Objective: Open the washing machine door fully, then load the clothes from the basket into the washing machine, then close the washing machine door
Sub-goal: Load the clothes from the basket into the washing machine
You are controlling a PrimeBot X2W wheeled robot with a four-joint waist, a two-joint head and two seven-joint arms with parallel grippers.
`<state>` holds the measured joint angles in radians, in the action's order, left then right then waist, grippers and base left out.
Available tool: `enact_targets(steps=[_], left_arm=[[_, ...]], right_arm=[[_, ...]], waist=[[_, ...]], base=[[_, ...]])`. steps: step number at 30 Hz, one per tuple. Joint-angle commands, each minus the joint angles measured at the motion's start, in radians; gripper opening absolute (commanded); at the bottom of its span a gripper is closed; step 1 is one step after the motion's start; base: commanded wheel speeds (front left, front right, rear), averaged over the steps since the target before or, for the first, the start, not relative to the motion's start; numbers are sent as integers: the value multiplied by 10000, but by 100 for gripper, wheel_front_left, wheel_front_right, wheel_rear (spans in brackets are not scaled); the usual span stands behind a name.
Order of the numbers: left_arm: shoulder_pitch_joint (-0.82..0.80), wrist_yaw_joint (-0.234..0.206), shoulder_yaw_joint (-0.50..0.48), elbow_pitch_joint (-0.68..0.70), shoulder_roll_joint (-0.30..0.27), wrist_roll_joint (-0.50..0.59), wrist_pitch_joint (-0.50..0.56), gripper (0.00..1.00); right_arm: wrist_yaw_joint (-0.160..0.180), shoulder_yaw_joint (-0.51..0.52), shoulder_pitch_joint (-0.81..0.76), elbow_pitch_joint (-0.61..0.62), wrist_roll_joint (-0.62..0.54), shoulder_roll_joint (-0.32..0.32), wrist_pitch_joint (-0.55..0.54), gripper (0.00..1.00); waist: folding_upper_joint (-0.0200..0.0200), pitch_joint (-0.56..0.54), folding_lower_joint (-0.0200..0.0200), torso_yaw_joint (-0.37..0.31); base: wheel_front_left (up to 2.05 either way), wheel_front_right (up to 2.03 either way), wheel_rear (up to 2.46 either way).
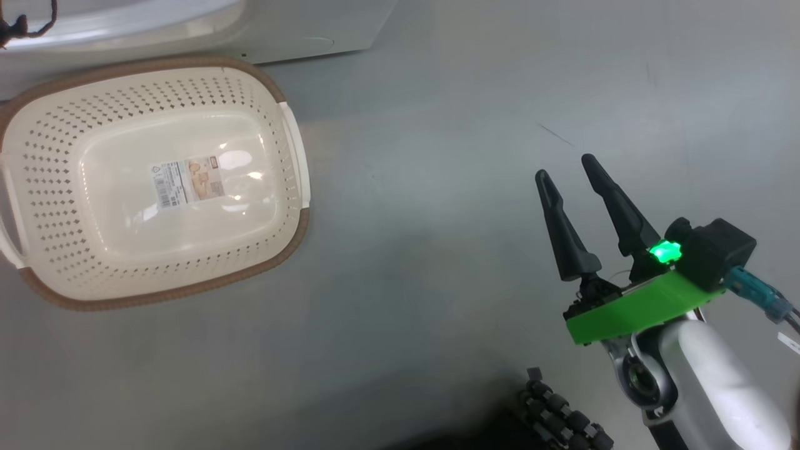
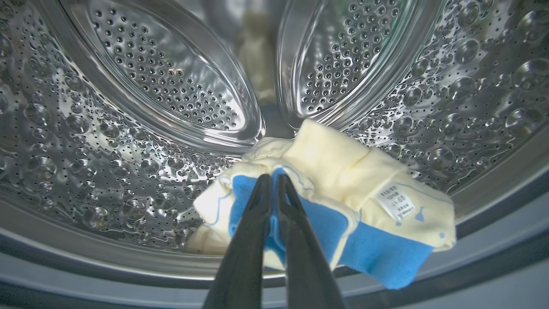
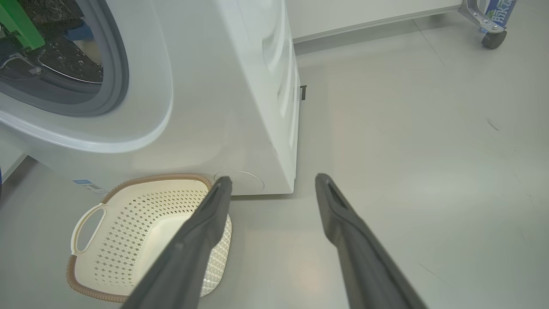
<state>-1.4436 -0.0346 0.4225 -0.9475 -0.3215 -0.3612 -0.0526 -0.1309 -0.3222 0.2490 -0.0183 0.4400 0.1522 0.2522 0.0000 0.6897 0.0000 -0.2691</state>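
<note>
Inside the steel drum [image 2: 128,141] of the washing machine [image 3: 223,86], my left gripper [image 2: 272,178] is shut on the blue trim of a cream-yellow garment, one of the clothes [image 2: 343,167]. The garment hangs just above the drum's lower front lip. The basket [image 1: 50,156] stands on the floor in front of the machine with nothing in it, and its near wall [image 3: 128,214] is also seen from the right wrist. My right gripper [image 1: 565,167] hovers open over bare floor to the right of the basket, and its fingers [image 3: 273,179] hold nothing. The washing machine door is out of view.
The machine's white front [image 1: 187,25] borders the basket at the top. A grey gasket [image 3: 118,64] rings the drum opening. A wheeled cart's caster [image 3: 493,38] stands far off by the wall. A dark ribbed cable [image 1: 562,425] lies near my base.
</note>
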Motion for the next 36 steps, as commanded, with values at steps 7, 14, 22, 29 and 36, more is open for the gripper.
enact_targets(steps=[7,14,22,29,36], left_arm=[[-1216,185,40,46,-551,153,-170,0],[-1971,402,277,-93,-494,304,-450,0],[-2612,708,477,-786,-572,332,27,0],[-2975,791,557,-1667,-653,221,974,0],[-3002,576,556,-1914,-596,147,526,100]], right_arm=[[2,-297,-219,251,76,-49,96,100],[2,-433,-183,258,65,-71,96,100],[2,-634,-128,205,101,-69,96,100],[2,-807,-77,117,176,-74,96,100],[2,-816,27,90,198,-87,96,100]], waist=[[0,584,0,-150],[0,838,0,-206],[0,1019,0,-372],[0,1126,0,-580],[0,1118,0,-592]], base=[[0,0,0],[0,0,0],[0,0,0],[0,0,0],[0,0,0]])
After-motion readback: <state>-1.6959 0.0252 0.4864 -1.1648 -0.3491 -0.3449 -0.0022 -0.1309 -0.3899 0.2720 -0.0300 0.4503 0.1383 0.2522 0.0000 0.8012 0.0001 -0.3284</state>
